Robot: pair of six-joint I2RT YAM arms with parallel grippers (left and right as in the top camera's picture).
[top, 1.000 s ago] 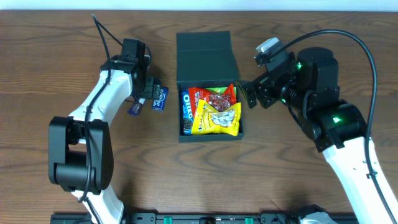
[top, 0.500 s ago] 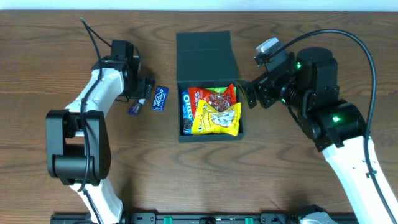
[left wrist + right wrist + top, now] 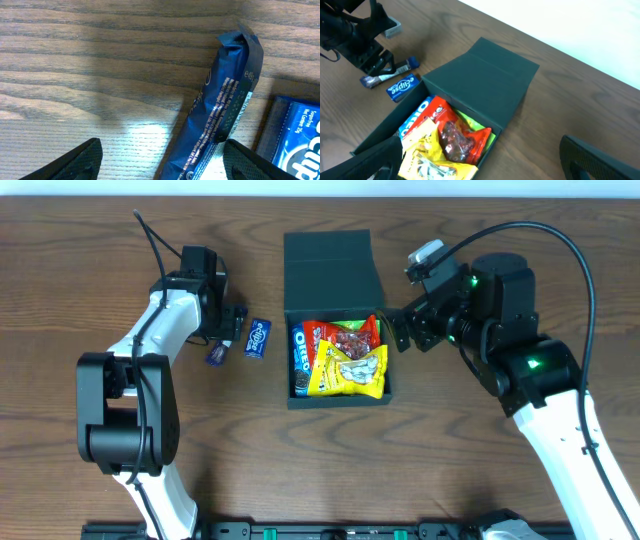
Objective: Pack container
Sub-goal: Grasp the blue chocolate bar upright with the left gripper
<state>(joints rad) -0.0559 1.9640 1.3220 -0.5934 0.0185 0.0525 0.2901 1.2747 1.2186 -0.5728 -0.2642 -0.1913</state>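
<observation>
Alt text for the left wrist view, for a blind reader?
A dark blue snack wrapper lies on the wooden table between the open jaws of the left gripper. A brighter blue packet sits beside it at the right edge.

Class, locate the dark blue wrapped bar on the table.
Overhead, the dark blue wrapped bar lies left of the container, just left of the blue gum packet, beneath the left claw.

Counter [image 3: 100,260]: wood grain, smooth, slight sheen under the light. Container [image 3: 330,265]: matt dark green, looks like rigid card. Packets [image 3: 350,370] inside: glossy crinkled film. Blue wrapper [image 3: 220,115]: shiny, creased foil-type film. Arm shells [image 3: 160,330]: smooth white plastic. Left tool [image 3: 162,145]: matt black plastic.
</observation>
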